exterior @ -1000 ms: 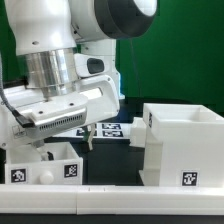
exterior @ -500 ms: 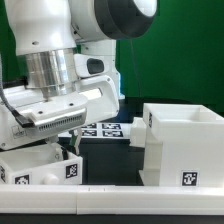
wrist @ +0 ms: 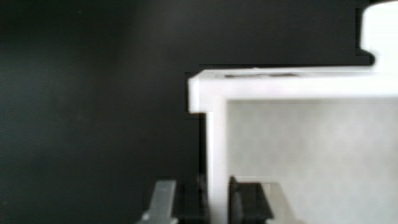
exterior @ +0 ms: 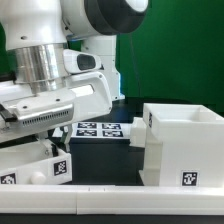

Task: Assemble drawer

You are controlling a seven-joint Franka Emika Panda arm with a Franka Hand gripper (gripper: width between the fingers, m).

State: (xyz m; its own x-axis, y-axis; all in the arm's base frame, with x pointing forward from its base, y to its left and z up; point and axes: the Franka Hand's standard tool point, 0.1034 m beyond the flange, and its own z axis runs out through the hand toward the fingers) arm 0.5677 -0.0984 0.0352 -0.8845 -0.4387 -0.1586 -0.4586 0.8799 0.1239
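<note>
The drawer's large white box housing [exterior: 182, 148] stands at the exterior view's right, open side up, with a tag on its front. A smaller white tray [exterior: 38, 167] with square tags sits at the lower left under the arm. My gripper [exterior: 58, 142] reaches down onto the tray's right wall. In the wrist view the tray's thin white wall [wrist: 215, 140] runs between my gripper's [wrist: 210, 203] two dark fingers, one on each side, shut on it. No second tray shows.
The marker board [exterior: 103, 129] lies flat behind, between the tray and the housing. A long white bar [exterior: 110, 197] runs along the front edge. The arm's body fills the upper left of the exterior view.
My gripper has moved toward the exterior view's left, and the tray has shifted left with it. The housing has not moved.
</note>
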